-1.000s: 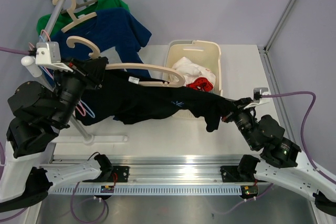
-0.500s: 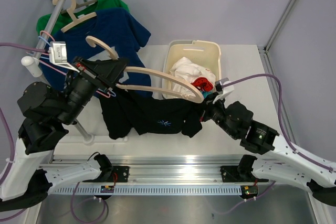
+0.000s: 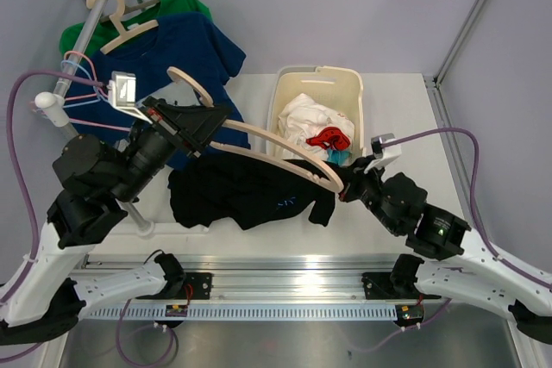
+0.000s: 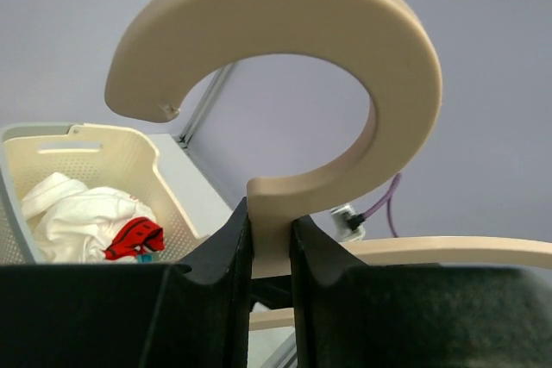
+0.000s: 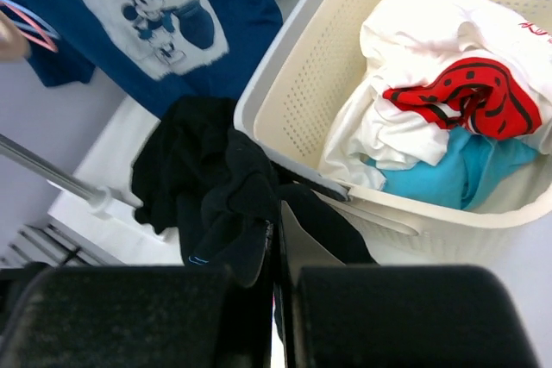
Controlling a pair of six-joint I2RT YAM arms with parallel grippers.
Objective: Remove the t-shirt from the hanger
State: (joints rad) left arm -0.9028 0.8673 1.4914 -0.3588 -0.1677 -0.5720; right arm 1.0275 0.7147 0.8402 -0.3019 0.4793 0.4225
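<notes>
— Holding what, that left gripper (image 4: 269,247)?
— Its jaws clamp the neck of the beige curved wooden hanger (image 3: 259,134), raised over the white table (image 3: 405,118).
— And the right gripper (image 3: 345,185)?
— Pinched closed on a fold of the black fabric t-shirt (image 3: 241,196), which hangs over the table beneath the hanger, beside the cream perforated plastic basket (image 3: 319,73).
</notes>
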